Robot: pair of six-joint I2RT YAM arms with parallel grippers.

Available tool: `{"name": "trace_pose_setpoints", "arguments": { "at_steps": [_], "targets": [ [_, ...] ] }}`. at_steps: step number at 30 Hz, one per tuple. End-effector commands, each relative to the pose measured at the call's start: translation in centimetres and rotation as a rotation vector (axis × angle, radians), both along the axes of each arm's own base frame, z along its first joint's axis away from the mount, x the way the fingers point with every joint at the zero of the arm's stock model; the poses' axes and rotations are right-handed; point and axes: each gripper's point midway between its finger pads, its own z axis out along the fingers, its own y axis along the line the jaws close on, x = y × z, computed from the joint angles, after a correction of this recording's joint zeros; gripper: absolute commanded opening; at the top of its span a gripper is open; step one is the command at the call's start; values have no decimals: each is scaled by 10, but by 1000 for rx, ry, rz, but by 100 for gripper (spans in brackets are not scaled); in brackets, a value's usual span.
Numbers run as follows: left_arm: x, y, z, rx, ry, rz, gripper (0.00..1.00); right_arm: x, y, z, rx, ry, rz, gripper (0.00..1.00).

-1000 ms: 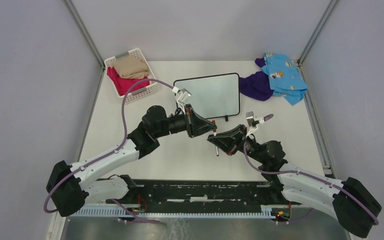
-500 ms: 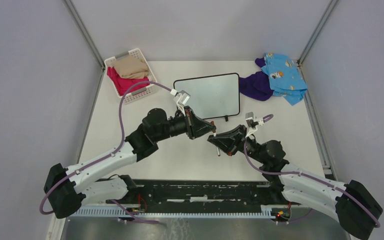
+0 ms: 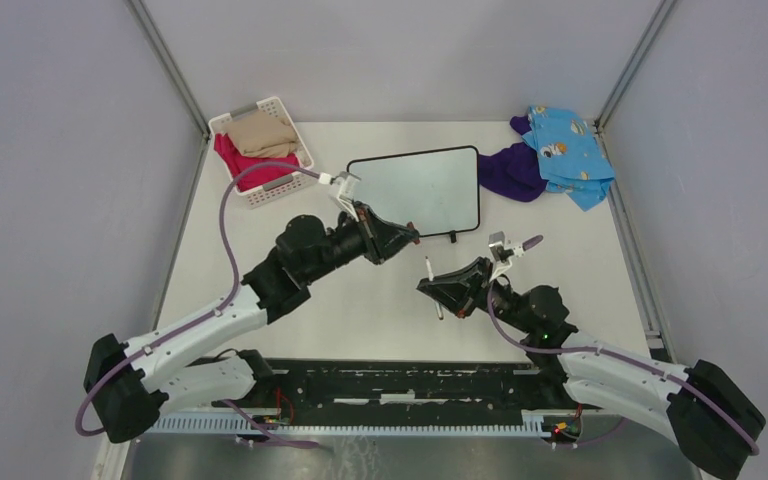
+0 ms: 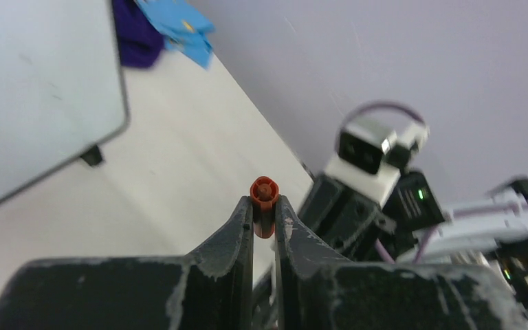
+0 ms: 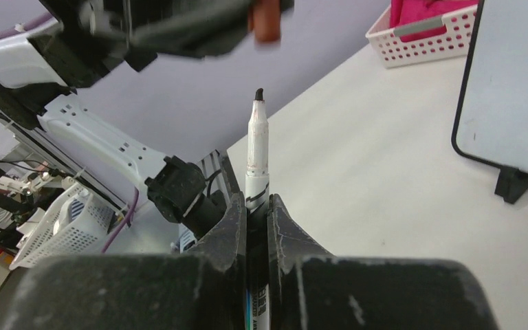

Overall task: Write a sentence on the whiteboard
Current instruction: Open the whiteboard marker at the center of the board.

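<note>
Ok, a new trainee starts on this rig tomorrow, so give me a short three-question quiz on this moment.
1. True or false: the whiteboard already carries writing.
2. What is the left gripper shut on? A) a red-brown cap B) an eraser C) a spoon
3. In a few words: what does the right gripper hold, and is its tip covered?

Key
1. False: the board's face is blank.
2. A
3. A marker, with its dark tip bare.
</note>
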Motion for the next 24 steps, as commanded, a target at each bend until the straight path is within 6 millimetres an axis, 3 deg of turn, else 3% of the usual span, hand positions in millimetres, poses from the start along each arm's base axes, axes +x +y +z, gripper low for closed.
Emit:
{"name": "trace_pose_setpoints", "arguments": {
  "at_steps": [1,6,8,12,16,19,24],
  "targets": [
    [49,41,58,-131,-112,306,2,-10,-6,14,69,-50,21,0],
    [54,43,55,-93,-120,333,2,-7,-8,8,31,-59,-8,0],
    [58,48,44,-11,-114,358,2,10,-12,-4,-68,-59,-99,0],
    [65,80,-17,276,-27,473,2,58,-56,-55,-419,24,-431,0],
    [49,126,-95,571,98,549,2,64,-91,-92,-606,66,-559,0],
    [33,145,-135,659,180,560,2,59,-97,-110,-611,88,-565,0],
    [19,151,-180,736,289,541,2,56,-92,-121,-614,115,-534,0]
  ]
}}
